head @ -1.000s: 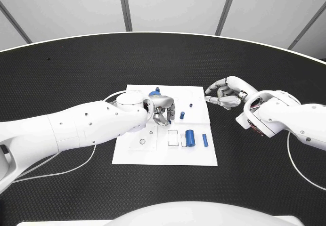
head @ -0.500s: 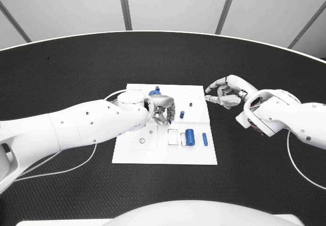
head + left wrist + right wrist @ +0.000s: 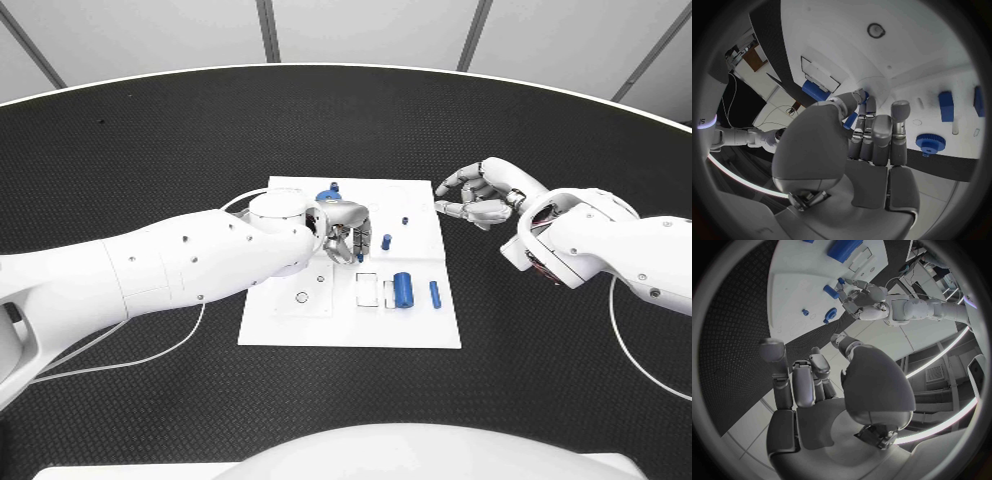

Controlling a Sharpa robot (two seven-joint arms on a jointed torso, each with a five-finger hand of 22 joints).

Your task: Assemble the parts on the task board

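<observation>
The white task board point(image 3: 289, 320) lies in the middle of the table. My left hand point(image 3: 342, 230) hovers over its upper middle with the fingers curled in, and it pinches a small blue piece point(image 3: 861, 95) between thumb and fingers. A blue gear point(image 3: 329, 197) sits just behind that hand, also visible as the gear point(image 3: 929, 143) in the left wrist view. A thick blue cylinder point(image 3: 405, 290) and a thin blue pin point(image 3: 434, 296) lie at the board's right side. My right hand point(image 3: 479, 195) hangs off the board's right edge over the black table, fingers curled in and holding nothing.
A short blue peg point(image 3: 387, 242) and a tiny blue stud point(image 3: 405, 222) stand on the board between the two hands. Another peg point(image 3: 335, 187) is at the far edge. Rectangular slots point(image 3: 368, 291) and a round hole point(image 3: 302, 297) mark the board's near half.
My right hand has stayed still, its fingers as open as before. The left hand has barely moved over the board.
</observation>
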